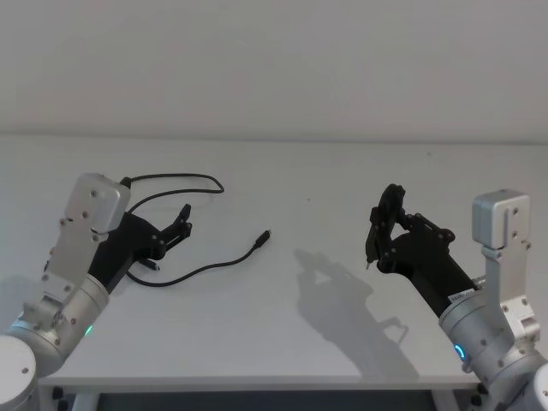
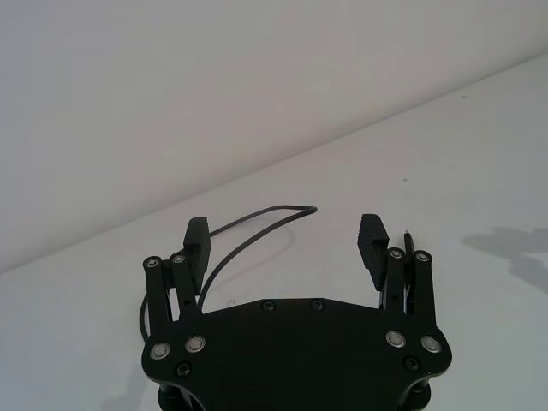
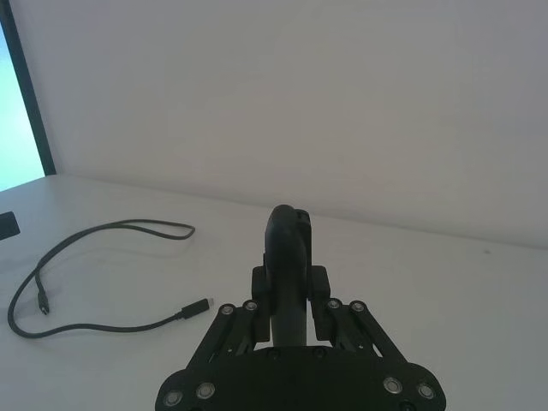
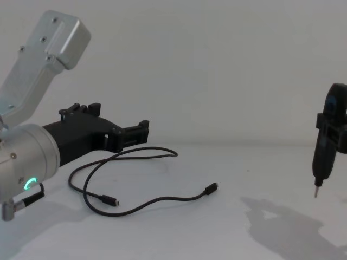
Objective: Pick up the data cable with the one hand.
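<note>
Nearest to the lens, the silver left arm is seen to the left of the data cable, with a green ring light lit on its cylinder. From it the left claw is held out over the cable's left half, raised above the white bench. Its two fingers are spread wide apart and nothing is gripped between them; no contact with the cable can be made out.

The cable is laid flat on the bench in a loose open loop. One strand is curved round beyond the claw's fingertips and the other is run along its near side, so that in the head view the claw is framed by the loop. One plug is found at the cable's left, near the claw's black base; the other plug is pointed away at the cable's right end, on bare bench.

Well to the right of the cable, the right claw is raised above the bench on the right arm. It is closed on a black pen-shaped tool, which is held nearly upright with its thin tip pointed down, clear of the bench. A shadow is cast on the bench between this claw and the cable.
</note>
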